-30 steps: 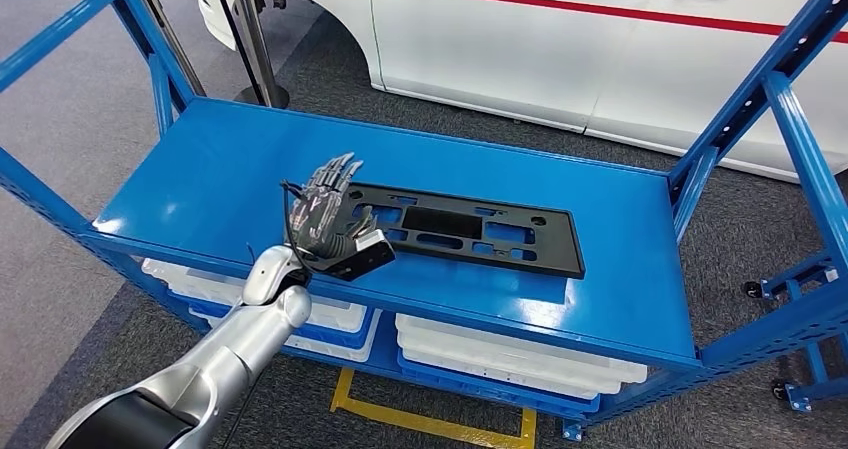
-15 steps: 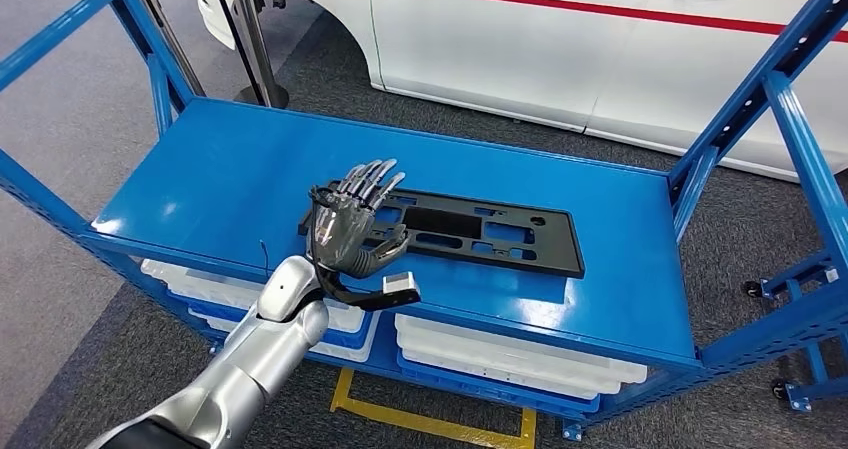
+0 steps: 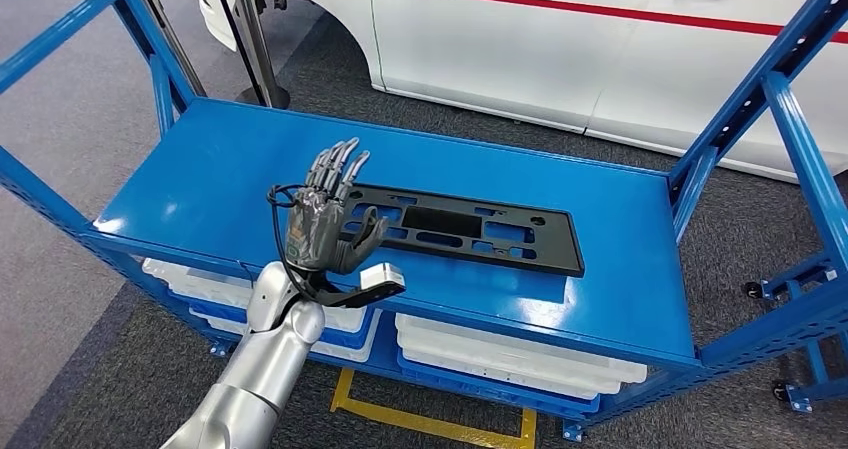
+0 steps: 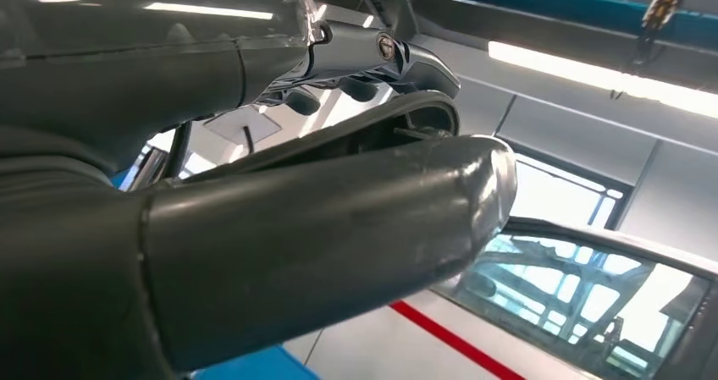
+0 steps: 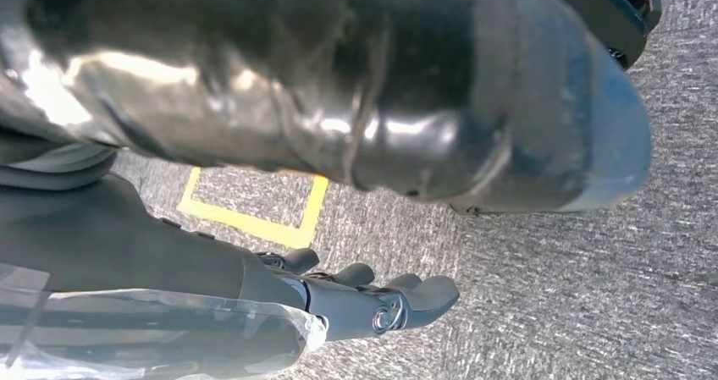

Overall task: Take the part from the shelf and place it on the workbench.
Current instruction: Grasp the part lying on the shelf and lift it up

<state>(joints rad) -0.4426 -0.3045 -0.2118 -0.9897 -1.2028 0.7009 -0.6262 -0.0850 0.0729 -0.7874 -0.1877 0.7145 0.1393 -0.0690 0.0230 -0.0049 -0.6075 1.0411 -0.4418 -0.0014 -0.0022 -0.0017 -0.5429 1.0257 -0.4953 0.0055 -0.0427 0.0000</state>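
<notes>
I have the left hand (image 3: 325, 224) raised over the blue shelf (image 3: 200, 179), fingers (image 3: 338, 167) apart and pointing up toward twelve o'clock, holding nothing. The part (image 3: 470, 231), a flat black plate with cut-outs, lies flat on the shelf top with its near end just behind my hand and the rest running off toward three o'clock. From the head view I cannot tell whether my thumb touches it; it looks to hang just over the end.

My right hand (image 5: 372, 304) hangs by my side over the grey floor (image 5: 550, 295), fingers loosely apart and nothing in them.

My worry is the grip. The plate is long and thin and lies flush on the metal, so there is little edge to get under; I judge that if I close on the end alone, it may pivot and droop, or slide away across the smooth paint toward three o'clock. Coming down flat could also press it against the shelf instead of catching it. The shelf's upright posts (image 3: 790, 119) stand at both ends, so a long plate swung out carelessly could clip one.
</notes>
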